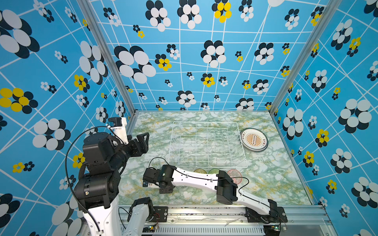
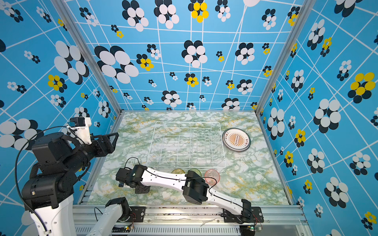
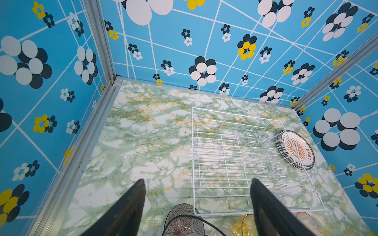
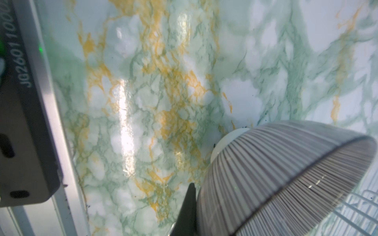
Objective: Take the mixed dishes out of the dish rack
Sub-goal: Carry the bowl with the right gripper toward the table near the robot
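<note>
The white wire dish rack (image 1: 204,122) (image 2: 188,122) (image 3: 193,163) stands mid-table with nothing in it. My right gripper (image 1: 166,188) (image 2: 141,188) (image 4: 199,190) reaches across to the rack's front-left and is shut on the wall of the tilted striped ribbed bowl (image 4: 276,173) (image 3: 184,221). One finger presses on the outside of the bowl; the other is hidden. The left gripper (image 1: 143,143) (image 2: 108,143) (image 3: 197,180) hangs open and empty, high at the left wall. Printed plates (image 1: 253,140) (image 2: 236,140) (image 3: 294,151) lie stacked right of the rack.
Amber (image 1: 200,171), green (image 1: 213,170) and pink (image 1: 235,175) tumblers stand along the rack's front edge, partly hidden by my right forearm. A metal rail (image 1: 204,210) borders the table's front. Patterned walls close in the other three sides.
</note>
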### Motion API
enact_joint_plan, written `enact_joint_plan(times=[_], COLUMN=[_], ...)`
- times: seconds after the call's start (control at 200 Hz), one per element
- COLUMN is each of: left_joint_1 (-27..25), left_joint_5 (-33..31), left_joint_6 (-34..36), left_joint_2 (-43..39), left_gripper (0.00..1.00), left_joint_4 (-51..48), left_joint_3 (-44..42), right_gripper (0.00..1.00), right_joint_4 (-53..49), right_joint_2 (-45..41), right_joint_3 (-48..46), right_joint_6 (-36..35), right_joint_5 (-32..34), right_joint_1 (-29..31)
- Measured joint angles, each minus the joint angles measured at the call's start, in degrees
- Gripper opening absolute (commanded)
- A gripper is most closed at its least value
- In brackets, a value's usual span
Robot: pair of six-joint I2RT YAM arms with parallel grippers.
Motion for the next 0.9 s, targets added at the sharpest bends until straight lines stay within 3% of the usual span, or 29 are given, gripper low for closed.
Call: enact_joint_plan(times=[0.125,0.22,0.645,0.9], left_joint_1=[0.00,0.00,0.00,0.00], left_joint_5=[0.24,0.48,1.14,1.31], left_joint_6=[-0.09,-0.46,-0.46,-0.42], left_joint_2=[0.02,0.02,0.13,1.68], left_gripper=[0.81,0.81,0.81,0.82], left_joint_4=[0.07,0.26,1.31,1.29], left_joint_3=[-0.13,-0.15,-0.94,-2.05], right_gripper=[0.33,0.39,0.42,0.43], right_joint_4=[0.09,0.09,1.57,9.14], right_joint_2=[0.00,0.00,-0.33,-9.75], right_joint_3=[0.09,0.11,-0.50,-12.09], right_joint_6=[-0.66,-0.76,-1.03,-0.55], right_joint_5=[0.24,0.39,1.20,0.76], right_joint_1=[0.00,0.02,0.04,0.04])
